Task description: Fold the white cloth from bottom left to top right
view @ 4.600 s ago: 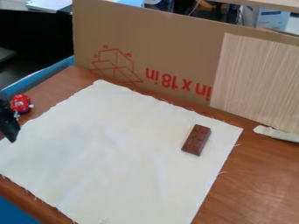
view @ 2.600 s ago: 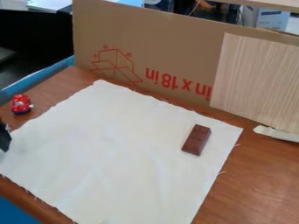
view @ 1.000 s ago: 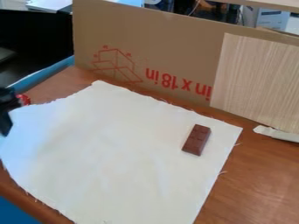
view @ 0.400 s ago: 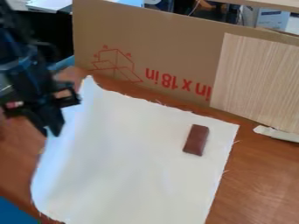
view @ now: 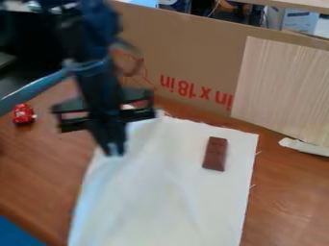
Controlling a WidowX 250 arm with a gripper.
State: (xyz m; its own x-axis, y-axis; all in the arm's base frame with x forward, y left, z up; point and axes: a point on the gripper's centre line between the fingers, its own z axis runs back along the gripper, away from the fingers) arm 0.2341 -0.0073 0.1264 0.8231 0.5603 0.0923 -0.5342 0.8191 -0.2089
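We see the end effector [view: 113, 150] pinching the left part of the white cloth [view: 183, 192], which lies on the worktop [view: 286, 197] with that side lifted. A shallow pinch could let the fabric slip free. If we pull too far sideways, the whole cloth may slide rather than fold, and the brown bar [view: 215, 154] on it could shift or lump the fold.

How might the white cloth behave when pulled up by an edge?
The white cloth is probably floppy, since it sags in soft folds below the gripper. It looks thin, so likely light. The brown bar lying on it could slide.
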